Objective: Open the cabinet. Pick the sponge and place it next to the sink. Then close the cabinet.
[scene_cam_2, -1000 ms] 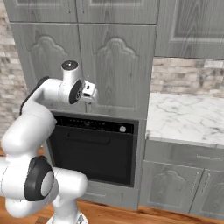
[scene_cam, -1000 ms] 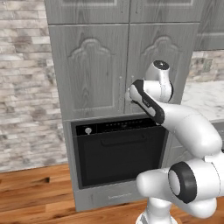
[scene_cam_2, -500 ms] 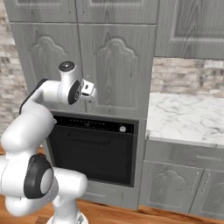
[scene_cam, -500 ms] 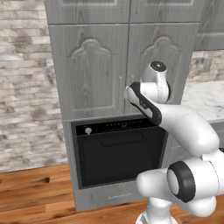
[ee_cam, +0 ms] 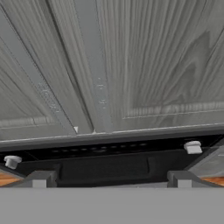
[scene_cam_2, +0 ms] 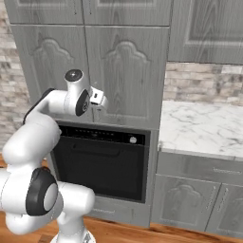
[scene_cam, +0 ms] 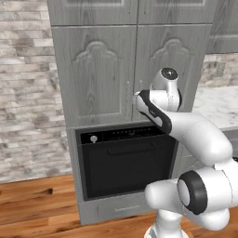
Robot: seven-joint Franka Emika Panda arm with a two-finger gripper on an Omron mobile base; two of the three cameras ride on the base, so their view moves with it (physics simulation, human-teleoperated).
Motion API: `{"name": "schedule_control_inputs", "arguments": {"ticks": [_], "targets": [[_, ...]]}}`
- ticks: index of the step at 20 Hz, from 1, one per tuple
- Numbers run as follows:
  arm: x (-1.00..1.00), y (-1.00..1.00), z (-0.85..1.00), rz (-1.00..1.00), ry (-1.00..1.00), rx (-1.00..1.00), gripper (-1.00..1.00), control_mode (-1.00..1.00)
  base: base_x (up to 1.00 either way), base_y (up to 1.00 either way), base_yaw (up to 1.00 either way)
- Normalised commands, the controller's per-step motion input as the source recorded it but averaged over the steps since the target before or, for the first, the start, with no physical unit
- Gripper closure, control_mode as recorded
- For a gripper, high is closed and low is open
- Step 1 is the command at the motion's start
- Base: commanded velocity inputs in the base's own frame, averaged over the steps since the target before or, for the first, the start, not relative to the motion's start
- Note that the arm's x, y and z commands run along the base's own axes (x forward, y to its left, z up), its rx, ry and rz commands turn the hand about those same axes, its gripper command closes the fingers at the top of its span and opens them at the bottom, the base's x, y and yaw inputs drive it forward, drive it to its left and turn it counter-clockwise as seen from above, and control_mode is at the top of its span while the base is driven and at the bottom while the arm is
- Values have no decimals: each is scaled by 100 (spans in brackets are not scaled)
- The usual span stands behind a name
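Even, bright rendered light with no glare, soft faint shadows, and slightly blurred wood grain close ahead of the pincer (ee_cam: 112,179)

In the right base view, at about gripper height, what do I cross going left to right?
Cabinet's left door → gripper → cabinet's right door → brick wall above the marble counter.

Marble counter (scene_cam_2: 204,128) right of cabinet, bare; wood floor (scene_cam: 32,200) below.
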Motion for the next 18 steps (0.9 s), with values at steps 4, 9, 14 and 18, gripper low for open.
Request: {"name": "schedule_control_inputs", "arguments": {"ticks": [4,9,14,18], "targets": [[9,0,0,0,0,0,-100,-100,0,0,0],[29,0,0,0,0,0,-100,-100,0,0,0],[33,0,0,0,-1,0,-100,-100,0,0,0],[23,0,-1,0,-8,0,-100,-100,0,0,0]]}}
